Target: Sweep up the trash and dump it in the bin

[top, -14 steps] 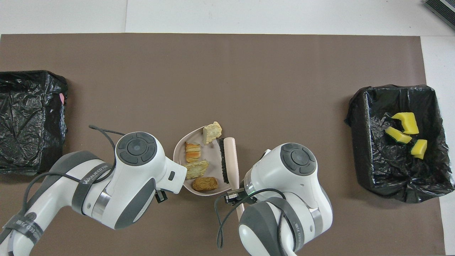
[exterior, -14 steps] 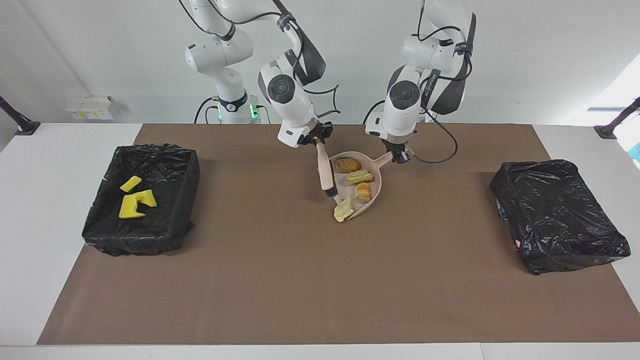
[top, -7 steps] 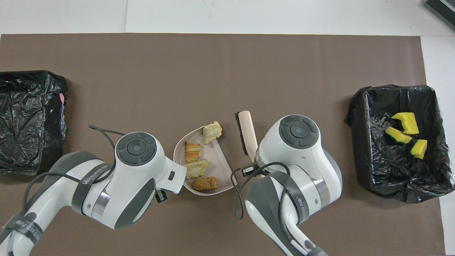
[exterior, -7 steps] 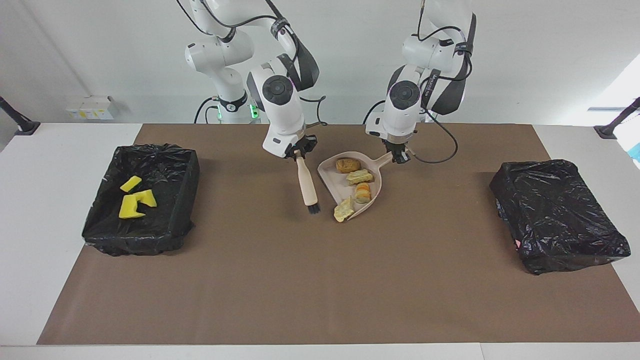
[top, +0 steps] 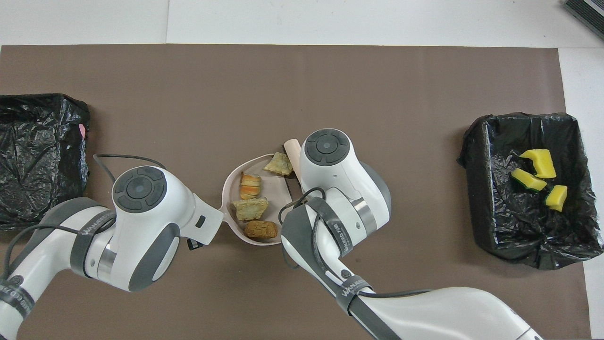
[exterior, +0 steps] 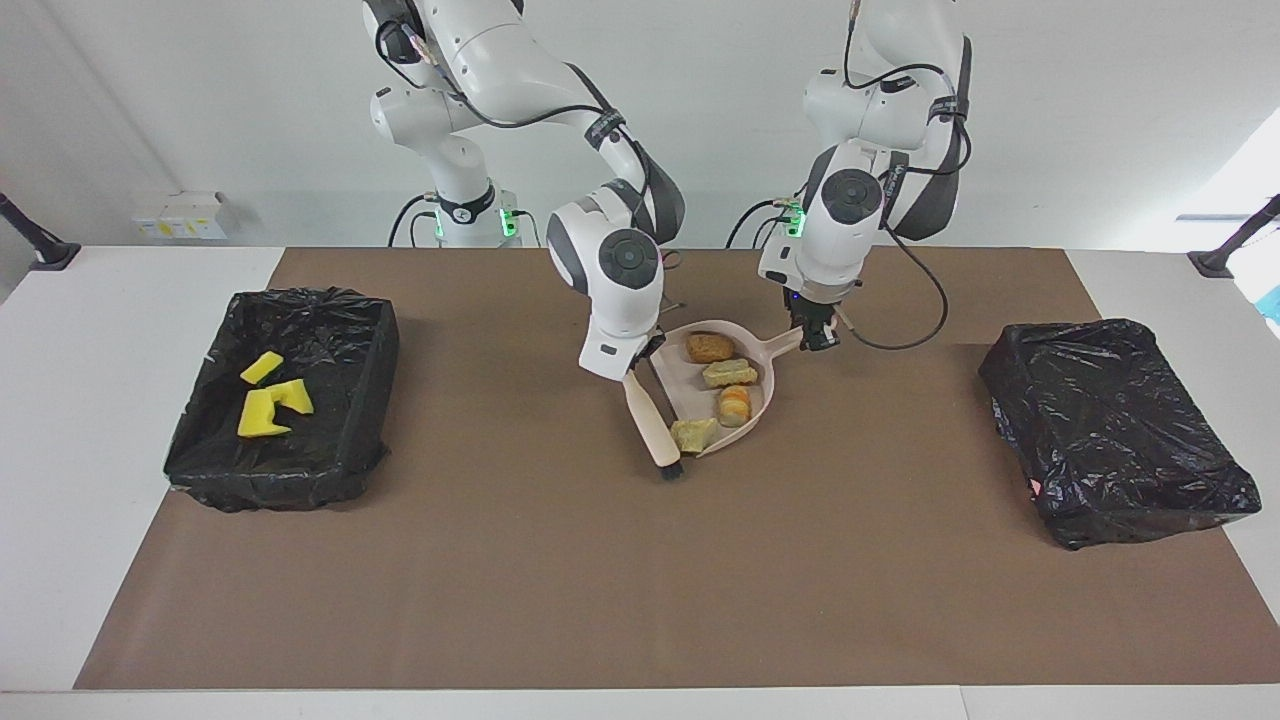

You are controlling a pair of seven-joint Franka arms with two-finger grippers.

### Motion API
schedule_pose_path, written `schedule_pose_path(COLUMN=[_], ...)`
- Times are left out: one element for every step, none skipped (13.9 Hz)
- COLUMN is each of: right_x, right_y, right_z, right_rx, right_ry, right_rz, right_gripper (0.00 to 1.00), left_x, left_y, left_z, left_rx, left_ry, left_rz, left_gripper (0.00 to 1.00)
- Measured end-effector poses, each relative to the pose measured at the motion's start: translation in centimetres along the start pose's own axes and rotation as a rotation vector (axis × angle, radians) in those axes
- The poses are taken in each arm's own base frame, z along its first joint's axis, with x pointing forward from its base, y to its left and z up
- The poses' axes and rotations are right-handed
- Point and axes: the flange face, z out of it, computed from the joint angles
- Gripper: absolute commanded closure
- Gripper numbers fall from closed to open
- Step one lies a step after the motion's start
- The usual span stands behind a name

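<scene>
Four tan lumps of trash lie in the beige dustpan at the middle of the mat. My left gripper is shut on the dustpan's handle. My right gripper is shut on the beige brush. The brush slants along the pan's open side, on the right arm's side of the pan, with its black bristles at the pan's lip, next to the outermost lump. Three yellow sponge bits lie in the bin at the right arm's end.
A second black-lined bin stands at the left arm's end of the table. The brown mat covers the middle, with white table around it.
My right arm swung the brush out, then back to the dustpan's mouth. The lump that hung over the lip still hangs over it. My left gripper and the pan shifted slightly.
</scene>
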Motion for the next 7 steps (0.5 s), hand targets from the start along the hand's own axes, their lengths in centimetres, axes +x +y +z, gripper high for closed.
schedule_pose_path(right_x=[-0.4,-0.8,-1.3,-1.8,-2.4,-2.8,-3.1], right_y=[-1.1,-2.0,-2.9,-3.6,-4.0,-4.0,-3.5], right_z=[-0.3,-1.0,-2.1,-3.2,-4.0,-4.5,-4.7], right_rx=[-0.002,0.009,0.042,0.077,0.092,0.097,0.099], right_ry=[-0.015,-0.019,-0.016,-0.009,-0.01,-0.018,-0.032], right_rz=[-0.031,-0.046,-0.049,-0.049,-0.051,-0.049,-0.036], right_gripper=[1.0,1.0,1.0,1.0,1.0,1.0,1.0], left_x=[-0.1,-0.1,0.0,0.1,0.1,0.1,0.1], left_y=[-0.1,0.0,0.1,0.1,0.1,0.1,0.1], left_z=[0.1,0.1,0.1,0.1,0.1,0.1,0.1], left_rx=[-0.001,-0.001,0.0,0.0,0.0,0.0,0.0], left_ry=[0.0,0.0,-0.001,-0.001,0.0,0.0,0.002], left_rz=[0.006,0.009,0.012,0.014,0.015,0.015,0.015], left_gripper=[1.0,1.0,1.0,1.0,1.0,1.0,1.0])
